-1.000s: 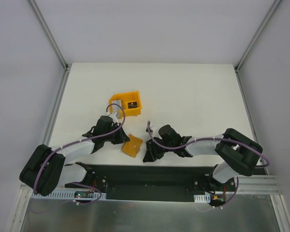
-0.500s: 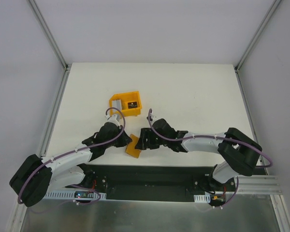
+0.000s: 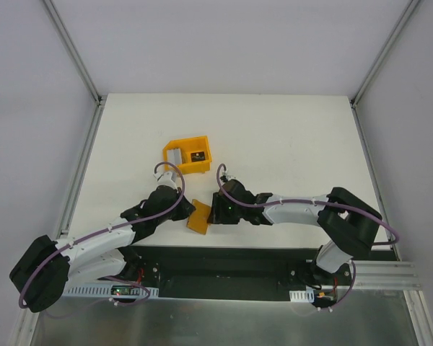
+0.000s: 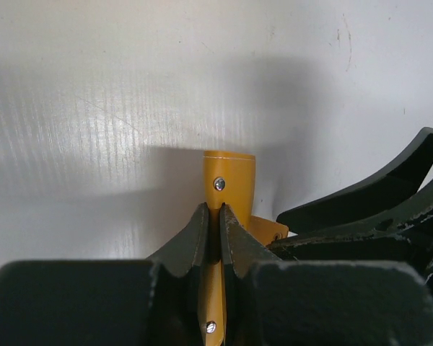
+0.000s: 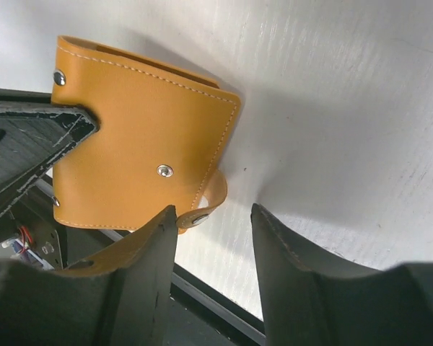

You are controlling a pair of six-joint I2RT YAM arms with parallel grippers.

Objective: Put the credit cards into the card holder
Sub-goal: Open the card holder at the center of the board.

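The card holder [image 3: 198,217] is a closed orange-tan wallet near the table's front edge, raised on its left side. My left gripper [image 3: 183,210] is shut on its left edge; in the left wrist view the orange edge [image 4: 229,180] sticks out past the pinched jaws [image 4: 215,210]. My right gripper [image 3: 215,210] stands open at the holder's right edge. In the right wrist view the holder's face [image 5: 137,122] fills the upper left. Its snap tab [image 5: 211,202] curls down just inside the left fingertip, and the gripper [image 5: 213,211] holds nothing. The credit cards, a grey one [image 3: 175,156] and a dark one [image 3: 198,156], lie in the bin.
A yellow-orange plastic bin [image 3: 204,168] stands behind the holder, left of centre. The black base rail [image 3: 224,263] runs close along the table's front edge just below both grippers. White walls and metal posts bound the table.
My right gripper has shifted a little away from the table's front edge, beside the holder's right edge. The left arm has raised its gripper a little at the holder's left edge.
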